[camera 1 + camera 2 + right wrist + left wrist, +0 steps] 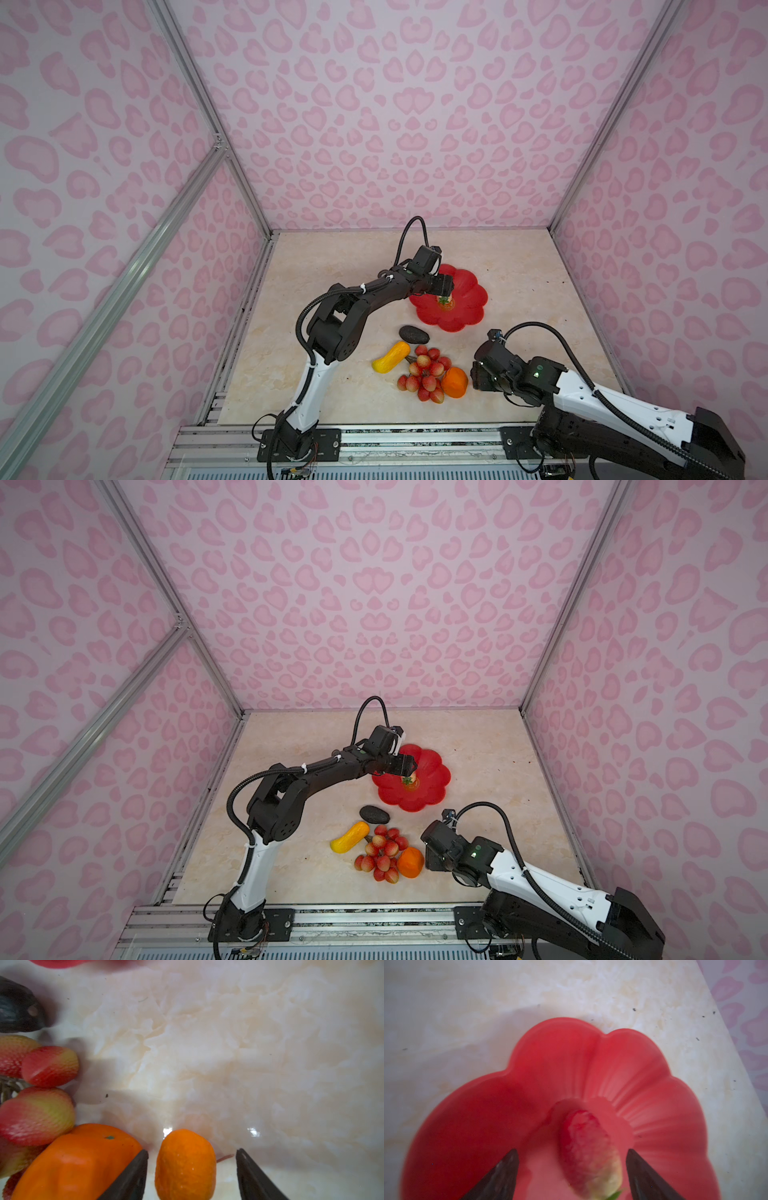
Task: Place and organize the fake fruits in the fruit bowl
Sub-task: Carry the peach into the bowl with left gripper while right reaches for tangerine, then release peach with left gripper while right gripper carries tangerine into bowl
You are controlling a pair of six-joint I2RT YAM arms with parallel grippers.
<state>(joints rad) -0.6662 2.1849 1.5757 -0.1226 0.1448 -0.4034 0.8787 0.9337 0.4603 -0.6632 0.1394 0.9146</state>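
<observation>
1. Standing at the rail and taking the far wall as twelve o'clock, I see the left gripper [572, 1150] low over the fruit bowl [469, 286], its jaws spread and gripping nothing.
2. Between its dark fingers [500, 1176] the strawberry [588, 1153] lies on the bowl's centre, with its green leafy end toward the gripper. There is a clear gap to one finger. The other finger is so close that I cannot tell whether it touches.
3. The scalloped red bowl sits on the marble-look table [519, 266], a little toward one o'clock from the middle.
4. The right gripper [192, 1150] is down at table level at about five o'clock from the bowl. Its jaws are apart around the small orange [185, 1165], with a gap on both sides, so it holds nothing.
5. A green lamp [539, 371] glows on that arm's wrist.
6. The larger orange [454, 382] is just beside the small one, at the gripper's nine o'clock.
7. The berry bunch [424, 372] presses against the larger orange from its nine o'clock side.
8. The yellow-orange fruit [390, 357] lies at ten o'clock from the bunch, close beside it.
9. The dark oval [412, 334] rests at twelve o'clock from the bunch, near the bowl's seven o'clock edge but apart from it.
</observation>
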